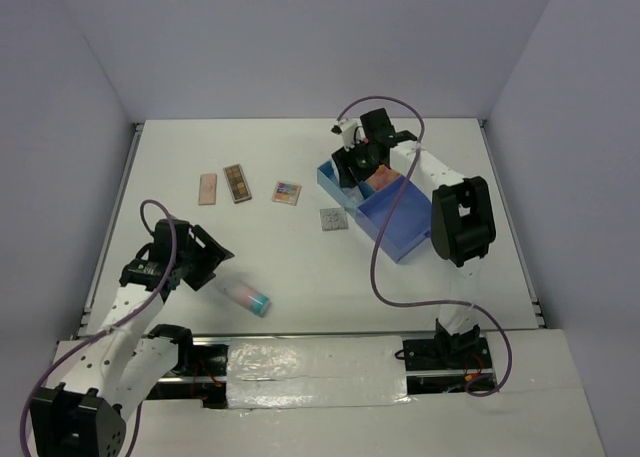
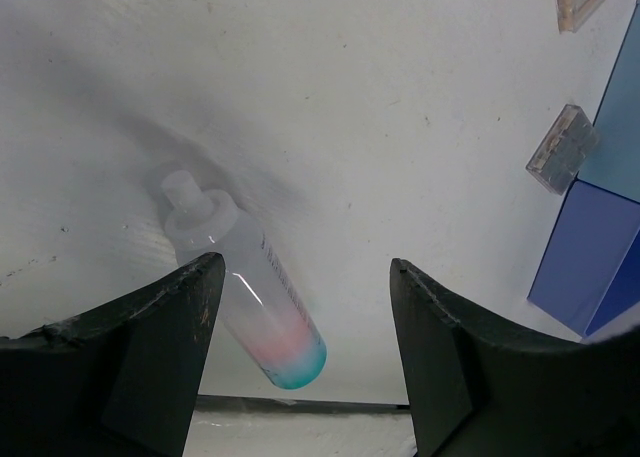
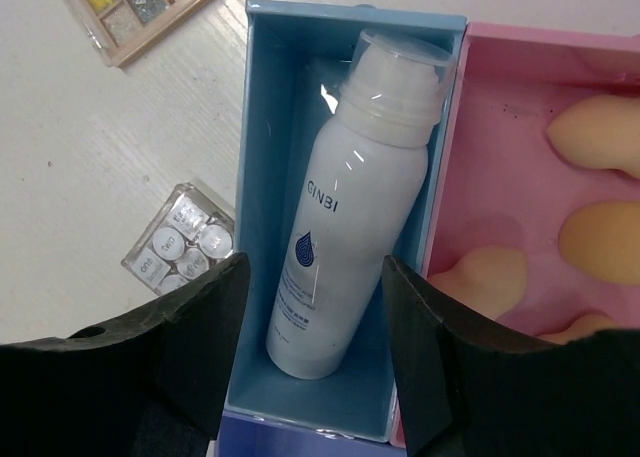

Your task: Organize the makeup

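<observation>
Hovering left gripper [image 2: 305, 267], spread, just above tube [image 2: 255, 297] lying slantwise, teal end pointing near-right (right gripper [image 3: 310, 267], spread too, hanging far off over bottle [image 3: 350, 197]).

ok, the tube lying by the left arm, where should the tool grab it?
Mid-body of the tube, from above with the open left tool. It lies flat on the table, so only its round sides are free; close across the long axis, clear of the narrow neck. In the wrist view it sits off toward one finger, so probably centre first.
</observation>
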Controlling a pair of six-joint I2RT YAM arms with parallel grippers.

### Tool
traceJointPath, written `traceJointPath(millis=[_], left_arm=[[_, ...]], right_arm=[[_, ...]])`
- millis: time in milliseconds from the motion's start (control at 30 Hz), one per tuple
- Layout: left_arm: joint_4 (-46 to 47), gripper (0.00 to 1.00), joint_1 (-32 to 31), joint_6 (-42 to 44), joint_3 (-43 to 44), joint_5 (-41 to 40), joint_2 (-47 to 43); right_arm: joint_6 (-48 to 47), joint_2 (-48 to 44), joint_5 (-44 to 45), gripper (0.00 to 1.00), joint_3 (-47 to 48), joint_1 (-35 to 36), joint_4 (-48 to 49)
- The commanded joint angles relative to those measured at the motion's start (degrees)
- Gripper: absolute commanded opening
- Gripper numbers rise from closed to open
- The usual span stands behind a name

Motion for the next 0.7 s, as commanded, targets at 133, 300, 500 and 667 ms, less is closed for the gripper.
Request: traceJointPath(millis=[133,300,500,667], left_arm=[[1.85,0.80,0.24,-0.13,0.09,0.97,0.80],[1.58,0.80,0.32,-0.31,-0.08,0.97,0.54],[1.49,0.81,0.32,-0.40,-0.08,1.14,0.36],[1.41,0.81,0.24,-0.48,-0.26,1.23,0.10]], right_arm=[[1.93,2.93,2.91,0.66,3.90,0.86,-0.64],[2.63,4.25,5.11,0.67,3.81,1.39,-0.38],[2.55,5.13,7.22,0.65,3.46,1.47,-0.03],[1.23,5.13,8.10,0.50,3.19,1.47,0.06]])
